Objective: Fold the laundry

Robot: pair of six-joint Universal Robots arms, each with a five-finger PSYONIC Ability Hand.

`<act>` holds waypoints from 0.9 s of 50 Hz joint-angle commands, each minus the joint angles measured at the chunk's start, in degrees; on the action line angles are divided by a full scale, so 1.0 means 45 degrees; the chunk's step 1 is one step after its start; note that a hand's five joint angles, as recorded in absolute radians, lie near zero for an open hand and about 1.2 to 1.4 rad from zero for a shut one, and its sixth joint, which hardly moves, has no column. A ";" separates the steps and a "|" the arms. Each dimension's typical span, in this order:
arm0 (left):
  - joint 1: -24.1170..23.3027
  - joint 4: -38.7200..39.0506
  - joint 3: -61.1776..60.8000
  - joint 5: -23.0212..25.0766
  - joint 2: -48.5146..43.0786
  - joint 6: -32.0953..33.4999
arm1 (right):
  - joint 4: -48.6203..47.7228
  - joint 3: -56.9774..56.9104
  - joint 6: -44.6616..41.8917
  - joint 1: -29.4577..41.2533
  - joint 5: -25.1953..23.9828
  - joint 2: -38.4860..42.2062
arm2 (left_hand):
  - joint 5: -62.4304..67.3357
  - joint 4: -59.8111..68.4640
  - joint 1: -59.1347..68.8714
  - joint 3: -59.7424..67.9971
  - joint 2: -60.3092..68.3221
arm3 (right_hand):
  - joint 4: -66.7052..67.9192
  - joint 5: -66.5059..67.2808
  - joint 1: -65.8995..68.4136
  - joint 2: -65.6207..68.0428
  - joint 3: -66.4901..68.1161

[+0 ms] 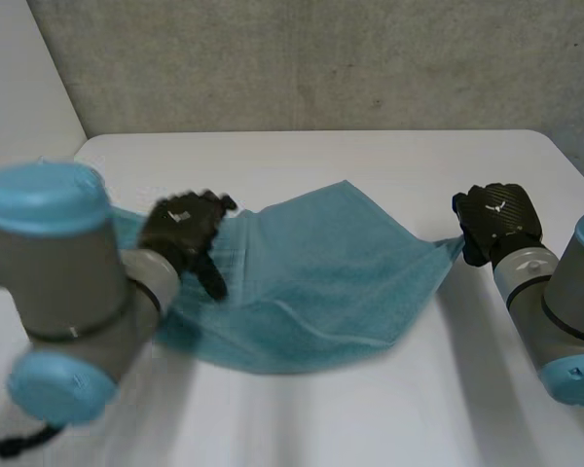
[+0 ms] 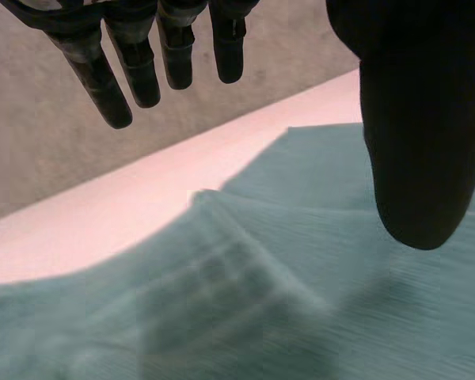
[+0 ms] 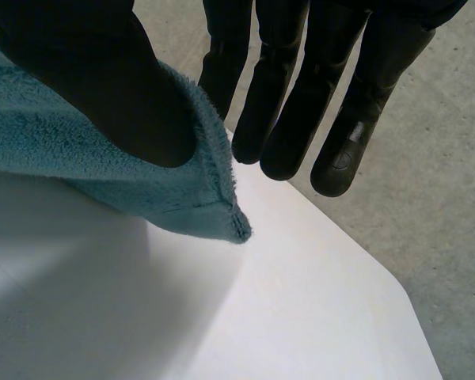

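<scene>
A teal towel (image 1: 321, 282) lies rumpled across the middle of the white table (image 1: 370, 156), with a fold ridge along its near side. My left hand (image 1: 180, 232) hovers over the towel's left part. In the left wrist view its fingers (image 2: 134, 67) are straight and its thumb (image 2: 416, 127) stands apart above the towel (image 2: 301, 301), holding nothing. My right hand (image 1: 496, 222) is at the towel's right corner, which is lifted off the table. In the right wrist view the thumb (image 3: 103, 79) pinches the towel's corner (image 3: 198, 198) against the fingers (image 3: 301, 103).
A grey concrete wall (image 1: 321, 58) rises behind the table's far edge. Bare tabletop (image 3: 261, 317) stretches under and beyond the right hand to a rounded table corner, with grey floor (image 3: 451, 198) past it. Bare table (image 2: 103, 222) also lies beyond the towel on the left.
</scene>
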 commanded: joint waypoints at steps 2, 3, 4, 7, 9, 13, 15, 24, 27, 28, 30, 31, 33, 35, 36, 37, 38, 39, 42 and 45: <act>0.2230 -0.0164 0.1148 0.3938 -0.0850 0.3013 | 0.0029 0.0008 -0.0018 0.0088 0.0004 0.0058 | 0.0199 0.0157 -0.0011 0.0029 0.0115 | 0.2578 0.2976 0.5300 0.2740 0.2657; 0.2384 -0.0164 0.1457 0.4324 -0.1237 0.3458 | 0.0029 0.0008 -0.0018 0.0108 0.0004 0.0077 | 0.0532 0.0490 0.0322 0.0362 0.0448 | 0.2578 0.2976 0.5300 0.2740 0.2657; 0.2521 -0.0164 0.1731 0.4522 -0.1589 0.3830 | 0.0029 0.0008 -0.0018 0.0108 0.0004 0.0097 | 0.1164 0.1123 0.0954 0.0995 0.1080 | 0.2578 0.2976 0.5300 0.2740 0.2657; 0.2679 -0.0164 0.2183 0.4563 -0.2120 0.4224 | 0.0029 0.0008 -0.0038 0.0108 0.0004 0.0136 | 0.2030 0.1989 0.1820 0.1861 0.1946 | 0.2578 0.2976 0.5300 0.2740 0.2657; 0.2776 -0.0183 0.2574 0.4621 -0.2628 0.4556 | 0.0029 0.0008 -0.0038 0.0108 0.0004 0.0155 | 0.2404 0.2363 0.2194 0.2235 0.2320 | 0.2578 0.2976 0.5300 0.2740 0.2657; 0.2913 -0.0106 0.2945 0.4932 -0.3388 0.5393 | 0.0029 0.0008 -0.0038 0.0108 0.0004 0.0253 | 0.2441 0.2400 0.2231 0.2272 0.2357 | 0.2578 0.2976 0.5300 0.2740 0.2657; 0.2933 -0.0047 0.3004 0.5266 -0.3546 0.5611 | 0.0029 0.0008 -0.0038 0.0108 0.0004 0.0292 | 0.2441 0.2400 0.2231 0.2272 0.2358 | 0.2578 0.2976 0.5300 0.2740 0.2657; 0.2913 0.1046 0.3315 0.7959 -0.4462 0.6137 | 0.0029 0.0066 -0.0545 0.0108 0.0004 0.0331 | 0.4684 0.4643 0.4474 0.4515 0.4600 | 0.2578 0.2976 0.5300 0.2740 0.2657; 0.2913 0.1164 0.3588 0.8019 -0.4794 0.6429 | 0.0009 0.0105 -0.0565 0.0108 0.0004 0.0331 | 0.4610 0.4569 0.4400 0.4440 0.4526 | 0.2578 0.2976 0.5300 0.2740 0.2657; 0.2913 0.1164 0.3589 0.8020 -0.4796 0.6431 | 0.0009 0.0125 -0.0565 0.0108 0.0004 0.0351 | 0.4610 0.4568 0.4399 0.4440 0.4526 | 0.2578 0.2976 0.5300 0.2740 0.2657; 0.2913 0.1165 0.3920 0.8097 -0.5184 0.6975 | 0.0009 0.0125 -0.0565 0.0108 0.0004 0.0331 | 0.4423 0.4382 0.4213 0.4254 0.4339 | 0.2578 0.2976 0.5300 0.2740 0.2657; 0.2913 0.1164 0.3921 0.8098 -0.5186 0.6978 | 0.0009 0.0125 -0.0565 0.0108 0.0004 0.0331 | 0.4423 0.4381 0.4213 0.4253 0.4339 | 0.2578 0.2976 0.5300 0.2740 0.2657; 0.2913 0.1164 0.4330 0.8020 -0.5594 0.7580 | 0.0009 0.0125 -0.0565 0.0108 0.0004 0.0331 | 0.4349 0.4307 0.4139 0.4179 0.4265 | 0.2578 0.2976 0.5300 0.2740 0.2657; 0.2913 0.1087 0.4467 0.8058 -0.5732 0.7835 | 0.0009 0.0144 -0.0565 0.0108 0.0004 0.0351 | 0.4052 0.4011 0.3842 0.3882 0.3968 | 0.2578 0.2976 0.5300 0.2740 0.2657; 0.2913 0.1086 0.4468 0.8059 -0.5733 0.7837 | 0.0009 0.0164 -0.0565 0.0108 0.0004 0.0351 | 0.4049 0.4008 0.3839 0.3879 0.3965 | 0.2578 0.2976 0.5300 0.2740 0.2657; 0.2894 0.1067 0.4546 0.8039 -0.5849 0.8127 | 0.0009 0.0164 -0.0565 0.0108 0.0004 0.0351 | 0.4012 0.3971 0.3802 0.3842 0.3928 | 0.2578 0.2976 0.5300 0.2740 0.2657; 0.2913 0.1067 0.4585 0.8020 -0.5947 0.8362 | 0.0009 0.0164 -0.0565 0.0108 0.0004 0.0351 | 0.4011 0.3970 0.3801 0.3842 0.3927 | 0.2578 0.2976 0.5300 0.2740 0.2657; 0.2913 0.1067 0.4586 0.8020 -0.5948 0.8365 | 0.0009 0.0164 -0.0565 0.0108 0.0004 0.0351 | 0.4011 0.3970 0.3801 0.3842 0.3927 | 0.2578 0.2976 0.5300 0.2740 0.2657; 0.2913 0.1028 0.4761 0.8039 -0.6163 0.8599 | 0.0009 0.0164 -0.0565 0.0108 0.0023 0.0351 | 0.4011 0.3970 0.3801 0.3842 0.3927 | 0.2578 0.2976 0.5300 0.2740 0.2657; 0.2913 0.1028 0.4918 0.8039 -0.6378 0.8638 | 0.0009 0.0164 -0.0565 0.0108 0.0023 0.0351 | 0.4011 0.3970 0.3801 0.3842 0.3927 | 0.2578 0.2976 0.5300 0.2740 0.2657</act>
